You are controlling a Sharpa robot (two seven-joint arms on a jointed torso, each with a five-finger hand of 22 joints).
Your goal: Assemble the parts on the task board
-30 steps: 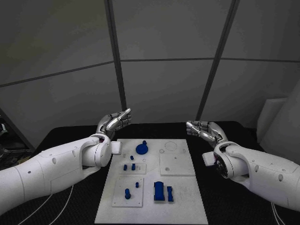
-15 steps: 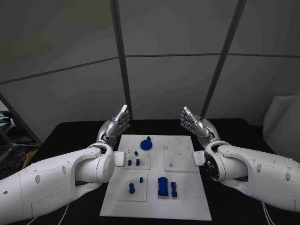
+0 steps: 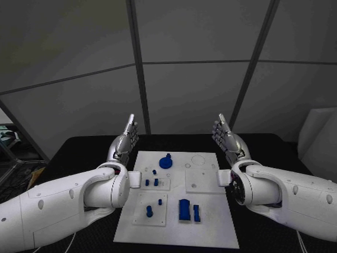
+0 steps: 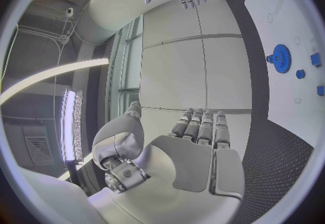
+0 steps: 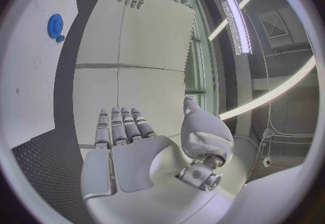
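Beside the task board's (image 3: 214, 232) long edges, left hand (image 3: 125, 138) and right hand (image 3: 228, 138) hover upright, empty; a hasty reach could probably scatter the parts (image 3: 187, 209).

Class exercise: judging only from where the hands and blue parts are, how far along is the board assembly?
Barely begun, it seems. Done: nothing clearly; whether any part is seated cannot be told. In hand: nothing. The left hand and right hand are raised, open, at the far corners of the task board. Left: the blue gear, the tall blocks and the small pegs.
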